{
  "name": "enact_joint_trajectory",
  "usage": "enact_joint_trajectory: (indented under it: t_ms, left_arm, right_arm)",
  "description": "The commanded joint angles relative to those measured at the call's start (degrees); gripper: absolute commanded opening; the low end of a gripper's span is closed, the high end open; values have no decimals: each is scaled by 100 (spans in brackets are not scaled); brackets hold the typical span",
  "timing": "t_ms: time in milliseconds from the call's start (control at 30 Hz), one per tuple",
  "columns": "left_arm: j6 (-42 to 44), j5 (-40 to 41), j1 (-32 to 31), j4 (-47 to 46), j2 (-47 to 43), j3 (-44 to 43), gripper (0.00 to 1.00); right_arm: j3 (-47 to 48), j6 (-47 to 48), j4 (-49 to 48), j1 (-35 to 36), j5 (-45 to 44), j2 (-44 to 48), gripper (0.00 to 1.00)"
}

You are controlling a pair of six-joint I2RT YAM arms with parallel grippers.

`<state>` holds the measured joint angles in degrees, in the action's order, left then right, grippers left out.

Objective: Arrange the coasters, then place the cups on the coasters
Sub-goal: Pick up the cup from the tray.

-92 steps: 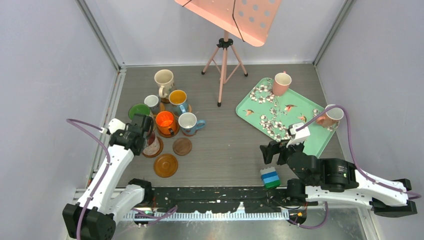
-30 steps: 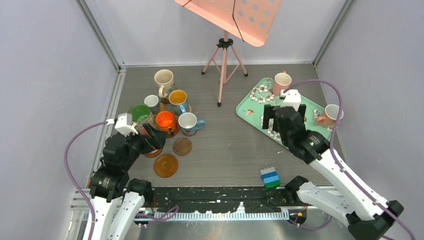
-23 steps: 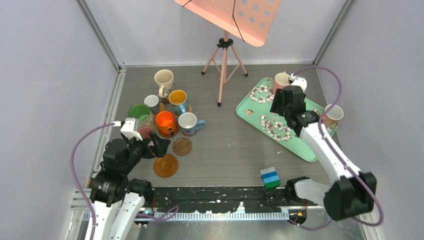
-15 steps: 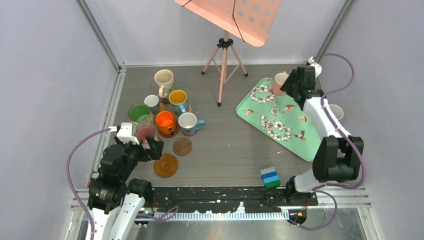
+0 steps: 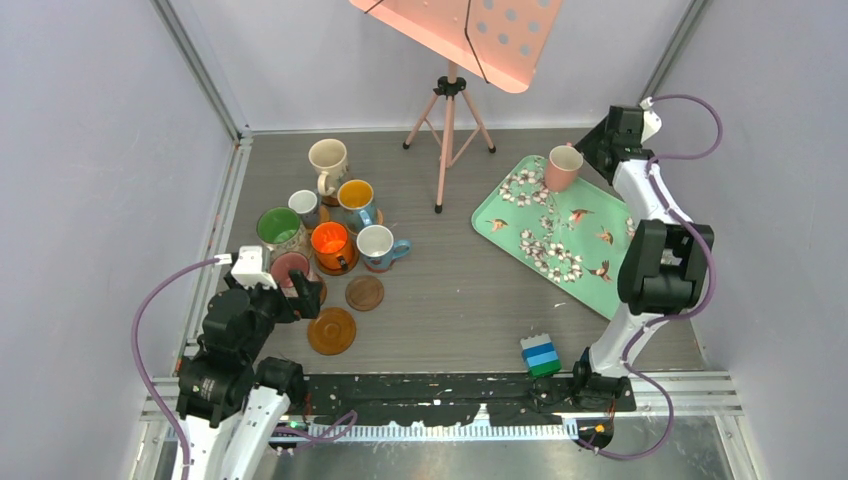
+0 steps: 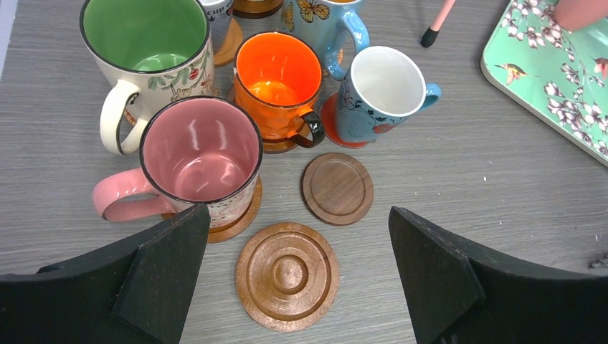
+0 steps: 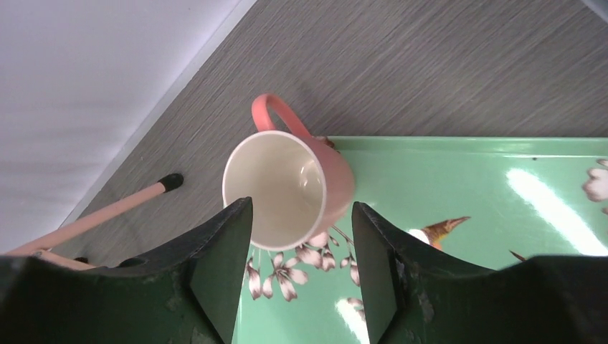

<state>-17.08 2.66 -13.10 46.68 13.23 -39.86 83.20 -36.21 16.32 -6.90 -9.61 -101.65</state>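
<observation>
Two bare coasters lie near the table's front left: a grooved orange-brown coaster [image 6: 287, 276] [image 5: 331, 331] and a smaller dark brown coaster [image 6: 337, 188] [image 5: 364, 293]. My left gripper [image 6: 298, 209] [image 5: 296, 293] hangs open above them, holding nothing. Behind them several cups stand on coasters: a pink cup [image 6: 199, 158], an orange cup [image 6: 278, 82], a green-lined cup [image 6: 147, 39] and a blue cup [image 6: 380, 89]. On the mint tray [image 7: 459, 172] stands a pink cup with a white inside [image 7: 287, 186] [image 5: 563, 167]. My right gripper [image 7: 301, 204] [image 5: 597, 145] hovers just beside it, jaws partly apart, with nothing between them.
A pink music stand on a tripod [image 5: 447, 120] stands at the back middle. A blue, white and green block stack [image 5: 541, 355] sits near the front edge. Grey walls close in on both sides, and the right arm is near the right wall.
My right arm swung from the tray's near side to its far corner by the pink cup, and its jaws narrowed. My left gripper drew back from the pink cup and opened.
</observation>
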Motion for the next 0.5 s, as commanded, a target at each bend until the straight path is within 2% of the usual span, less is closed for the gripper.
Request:
enact_joint_trajectory:
  t_ms: [0, 333, 467]
  left_arm:
    - [106, 112, -17, -34, -49, 4, 99]
    - [100, 187, -17, 17, -20, -31, 99]
    - [98, 220, -17, 34, -14, -40, 99]
  right_arm:
    - [482, -190, 19, -4, 175, -343, 60]
    - [592, -159, -22, -4, 264, -894, 55]
    - [631, -101, -23, -5, 314, -992, 49]
